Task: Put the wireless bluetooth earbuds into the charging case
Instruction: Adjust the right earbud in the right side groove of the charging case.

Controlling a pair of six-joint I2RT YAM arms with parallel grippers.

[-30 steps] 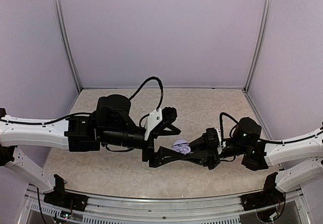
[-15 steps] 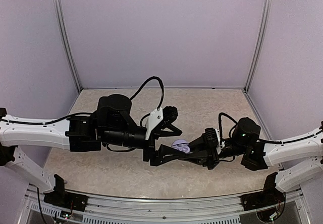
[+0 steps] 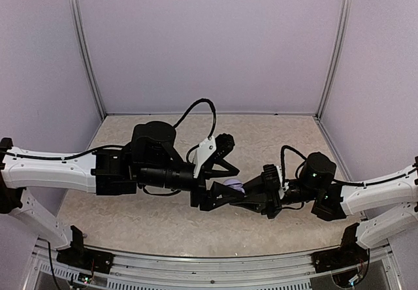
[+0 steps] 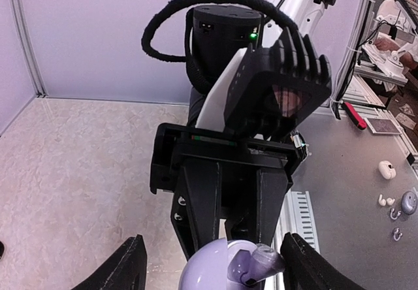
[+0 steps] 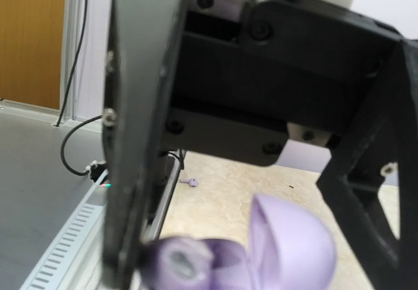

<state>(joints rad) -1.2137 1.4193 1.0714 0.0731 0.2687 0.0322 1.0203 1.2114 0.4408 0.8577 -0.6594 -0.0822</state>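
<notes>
Below everything, a beige speckled worktop (image 3: 157,228), closed in by pale lilac walls (image 3: 209,42). Over it, meeting tip to tip near the middle, the white-and-black left arm (image 3: 59,172) and the white-and-black right arm (image 3: 382,195), both stretched low and nearly level.

At the end of the left arm, the left pincer (image 3: 228,187), standing spread. Shows in the left wrist view its two black fingers (image 4: 127,267) well apart, one on each side of the case and not closed on it.

Facing it, the right pincer (image 3: 247,192), pressed together on the pale lavender rounded charging case (image 4: 202,273). Holds it between the two pincers, over the middle of the worktop. In the right wrist view, case open, with the domed lid (image 5: 287,238) tilted up.

At the mouth of the case, a pale lavender bean-like earbud (image 4: 253,267), blurred. Cannot tell whether fully seated or only resting there.

Farther off, on the worktop near its railed edge, a tiny lavender piece with a short stem (image 5: 191,181), too small to name with certainty.
</notes>
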